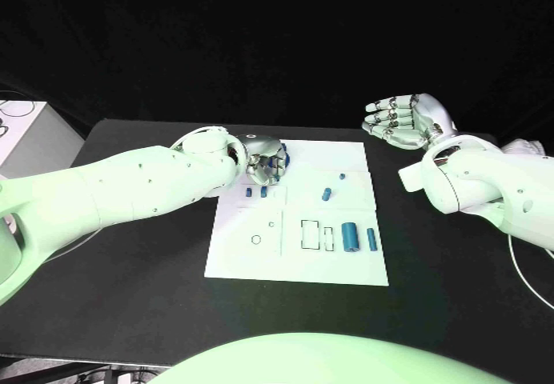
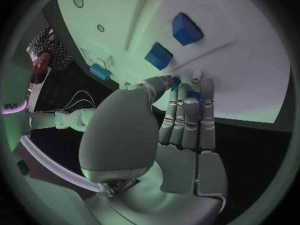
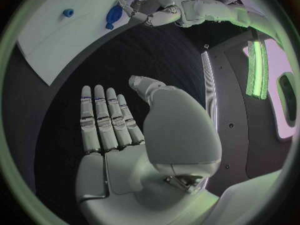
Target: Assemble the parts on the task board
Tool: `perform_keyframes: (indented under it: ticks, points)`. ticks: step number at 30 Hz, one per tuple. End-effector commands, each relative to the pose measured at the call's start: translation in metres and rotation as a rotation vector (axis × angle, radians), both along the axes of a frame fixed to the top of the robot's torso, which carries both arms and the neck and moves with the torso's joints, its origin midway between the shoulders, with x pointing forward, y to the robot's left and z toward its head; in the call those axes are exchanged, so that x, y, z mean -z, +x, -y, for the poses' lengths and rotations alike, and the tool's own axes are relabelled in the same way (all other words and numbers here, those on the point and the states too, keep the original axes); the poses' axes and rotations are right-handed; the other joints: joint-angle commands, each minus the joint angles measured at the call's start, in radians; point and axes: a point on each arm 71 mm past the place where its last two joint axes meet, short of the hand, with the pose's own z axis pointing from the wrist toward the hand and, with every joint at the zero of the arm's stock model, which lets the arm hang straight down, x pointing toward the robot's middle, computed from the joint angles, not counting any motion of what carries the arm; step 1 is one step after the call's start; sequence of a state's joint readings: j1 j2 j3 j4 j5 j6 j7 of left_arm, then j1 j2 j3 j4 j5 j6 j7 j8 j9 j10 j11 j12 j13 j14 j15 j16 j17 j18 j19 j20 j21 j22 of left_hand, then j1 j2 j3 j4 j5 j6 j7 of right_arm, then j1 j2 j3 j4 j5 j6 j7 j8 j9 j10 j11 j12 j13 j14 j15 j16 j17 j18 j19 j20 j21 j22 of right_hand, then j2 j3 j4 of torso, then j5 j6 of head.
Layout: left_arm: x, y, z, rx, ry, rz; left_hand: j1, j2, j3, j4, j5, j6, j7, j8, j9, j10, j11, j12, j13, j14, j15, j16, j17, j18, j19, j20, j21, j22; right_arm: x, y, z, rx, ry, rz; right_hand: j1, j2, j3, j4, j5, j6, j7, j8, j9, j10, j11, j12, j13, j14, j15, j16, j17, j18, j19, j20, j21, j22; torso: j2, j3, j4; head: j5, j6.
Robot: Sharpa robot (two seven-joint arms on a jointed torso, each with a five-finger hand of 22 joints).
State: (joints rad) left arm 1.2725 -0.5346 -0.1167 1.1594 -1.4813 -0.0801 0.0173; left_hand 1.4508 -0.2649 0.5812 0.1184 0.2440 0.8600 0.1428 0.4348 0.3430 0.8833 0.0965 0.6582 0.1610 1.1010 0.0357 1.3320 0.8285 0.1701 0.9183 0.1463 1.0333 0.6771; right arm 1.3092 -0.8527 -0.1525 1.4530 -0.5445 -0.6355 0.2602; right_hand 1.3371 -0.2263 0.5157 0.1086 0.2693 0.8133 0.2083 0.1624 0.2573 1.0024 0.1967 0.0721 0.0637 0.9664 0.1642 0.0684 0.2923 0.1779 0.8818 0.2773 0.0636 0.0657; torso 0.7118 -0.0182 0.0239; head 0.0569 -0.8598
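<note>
Fingers [image 2: 187, 117] of the left hand [image 1: 263, 157] pinch a small blue part [image 2: 193, 96], axis unclear.

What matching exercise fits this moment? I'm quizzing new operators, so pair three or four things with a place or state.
Things:
1. left hand
2. right hand
3. two long blue parts
4. task board

Places or states:
A. lying side by side on the board's near right part
B. white plate, mid-table
C. over the board's far left corner, fingers on a small blue part
D. off the board, over black table, holding nothing

Pairs: 1-C, 2-D, 3-A, 4-B
</note>
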Motion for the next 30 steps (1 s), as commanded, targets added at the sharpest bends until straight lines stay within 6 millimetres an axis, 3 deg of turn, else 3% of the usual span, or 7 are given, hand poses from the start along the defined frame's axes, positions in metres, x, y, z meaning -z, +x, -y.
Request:
perform_keyframes:
  ticks: [1,16,22,30]
  points:
    - [0.0020,-0.0010,0.0020,0.018,0.012,-0.013,-0.004,0.008,0.006,-0.001,-0.005,0.008,0.002,-0.004,-0.001,0.010,0.000,-0.005,-0.002,0.007,-0.002,0.004,0.002,0.014,-0.002,-0.008,0.005,0.002,-0.0003,-0.0005,-0.0015,-0.016,0.000,0.002,-0.008,0.006,0.000,-0.004,0.007,-0.003,0.048,-0.004,-0.001,0.004,0.004,-0.005,0.000,-0.005,0.003,-0.004,-0.001,0.006,-0.006,0.003,-0.001,-0.002,0.000,0.0003,-0.0003,-0.001,0.001]
    - [0.0061,-0.0001,0.0045,0.023,0.022,-0.026,-0.007,0.023,0.023,-0.025,-0.006,0.039,0.001,-0.015,-0.005,0.045,-0.005,-0.038,-0.016,0.030,-0.007,0.029,0.018,0.014,-0.004,-0.011,0.028,0.019,-0.0003,-0.0010,-0.0018,-0.020,0.001,0.000,-0.008,0.008,0.000,-0.006,0.007,-0.001,0.049,-0.005,-0.002,0.004,0.004,-0.006,0.000,-0.005,0.003,-0.004,-0.004,0.006,-0.007,0.003,-0.001,-0.002,0.000,0.0008,-0.0006,-0.003,-0.001]
    - [0.0061,0.0003,0.0031,0.023,0.014,-0.013,-0.007,0.044,0.034,-0.051,-0.009,0.085,-0.004,-0.017,0.002,0.103,-0.019,-0.065,-0.022,0.086,-0.019,0.060,0.073,0.015,0.001,-0.020,0.052,0.035,-0.0002,-0.0011,-0.0017,-0.021,0.001,-0.002,-0.008,0.008,0.000,-0.006,0.007,-0.001,0.049,-0.005,-0.002,0.004,0.004,-0.006,0.000,-0.005,0.003,-0.004,-0.004,0.006,-0.007,0.003,-0.001,-0.002,-0.001,0.0010,0.0003,-0.004,-0.001]
    - [0.0027,-0.0003,0.0008,0.024,-0.028,0.019,-0.010,0.054,0.040,-0.072,-0.010,0.111,-0.007,-0.026,0.008,0.140,-0.026,-0.093,-0.024,0.118,-0.027,0.076,0.101,0.015,0.006,-0.028,0.069,0.046,0.0000,-0.0009,-0.0019,-0.023,0.001,-0.005,-0.008,0.008,0.000,-0.006,0.007,-0.001,0.049,-0.005,-0.002,0.004,0.004,-0.006,0.000,-0.005,0.003,-0.004,-0.004,0.006,-0.007,0.003,-0.001,-0.002,0.000,0.0000,-0.0003,-0.004,0.002]
